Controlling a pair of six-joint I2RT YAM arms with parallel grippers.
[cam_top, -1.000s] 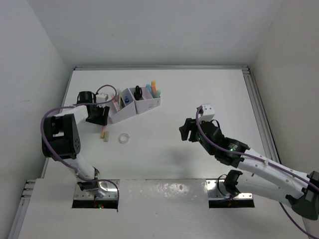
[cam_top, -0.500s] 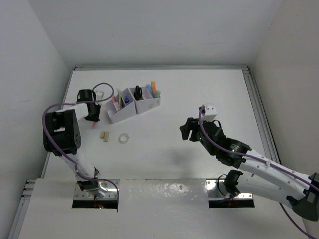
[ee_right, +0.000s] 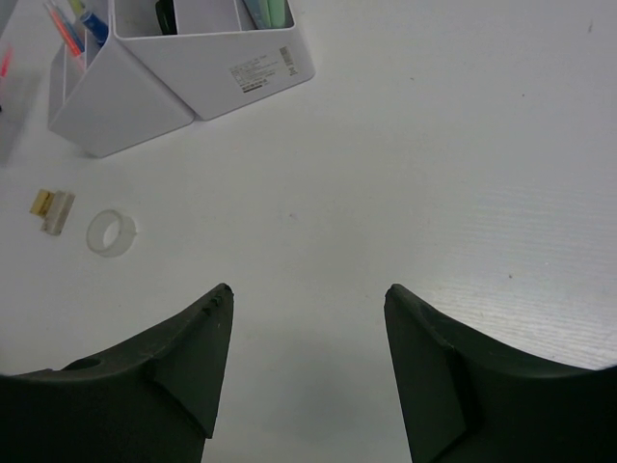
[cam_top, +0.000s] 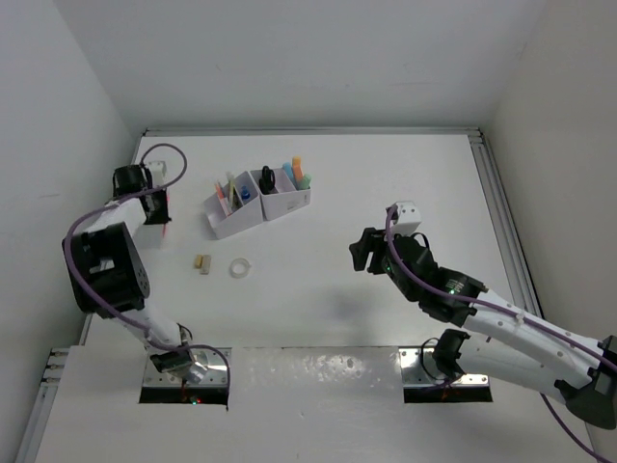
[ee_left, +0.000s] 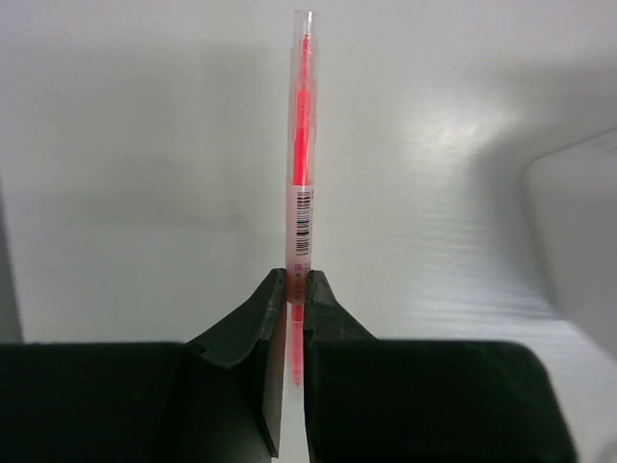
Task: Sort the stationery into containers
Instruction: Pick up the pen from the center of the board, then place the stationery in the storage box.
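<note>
L hand point(ee_left: 296, 289) clamps pink pen point(ee_left: 302, 174) partway along its barrel, prob for dropping into organiser point(cam_top: 236, 224); R hand point(ee_right: 308, 294) open, idle.

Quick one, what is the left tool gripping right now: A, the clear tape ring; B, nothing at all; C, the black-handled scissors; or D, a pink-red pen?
D: the left wrist view shows the left tool shut on the pink-red pen, which sticks out straight beyond its fingertips.

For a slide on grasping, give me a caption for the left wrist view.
Left claw shut on a clear pink pen, its barrel pointing straight ahead.
</note>
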